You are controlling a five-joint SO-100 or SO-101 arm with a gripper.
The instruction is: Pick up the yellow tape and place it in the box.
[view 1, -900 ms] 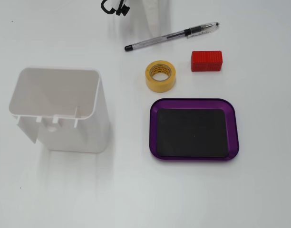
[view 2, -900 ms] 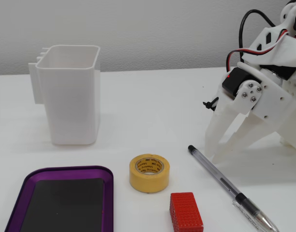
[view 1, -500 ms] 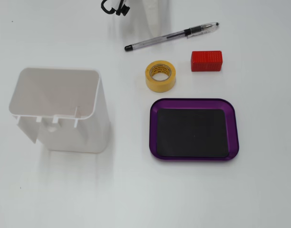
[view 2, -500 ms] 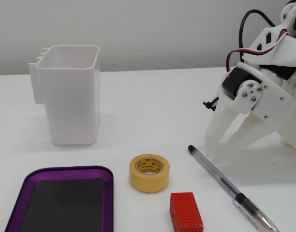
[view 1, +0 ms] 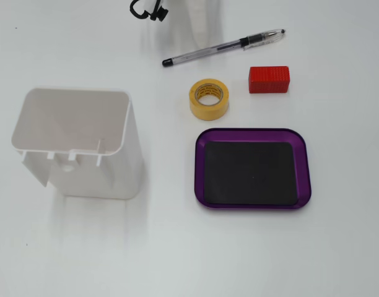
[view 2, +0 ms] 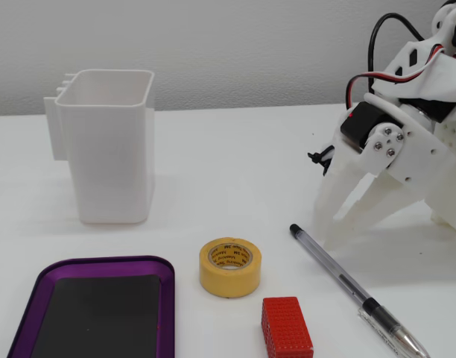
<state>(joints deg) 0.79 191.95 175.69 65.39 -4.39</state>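
In the side-on fixed view the white plastic two-finger claw [view 2: 325,240] has shifted slightly: its blurred fingers have swung a little left and its upper body sits a touch higher than half a second ago, so the arm is just starting to move. The fingers stand apart, tips near the desk [view 2: 228,149], holding nothing.

Nothing else has moved. The small yellow roll of tape [view 2: 229,266] lies flat on the desk, just left of the clear ballpoint pen [view 2: 355,291] and beyond the red ribbed block [view 2: 286,326]. From above, the tape [view 1: 209,98] sits just beyond the far left corner of the shallow purple tray with a black base [view 1: 304,162], not touching it; the tall white plastic container [view 1: 75,142] stands well apart to the left.

The pick-up seems barely begun: the claw must first travel left across the pen.
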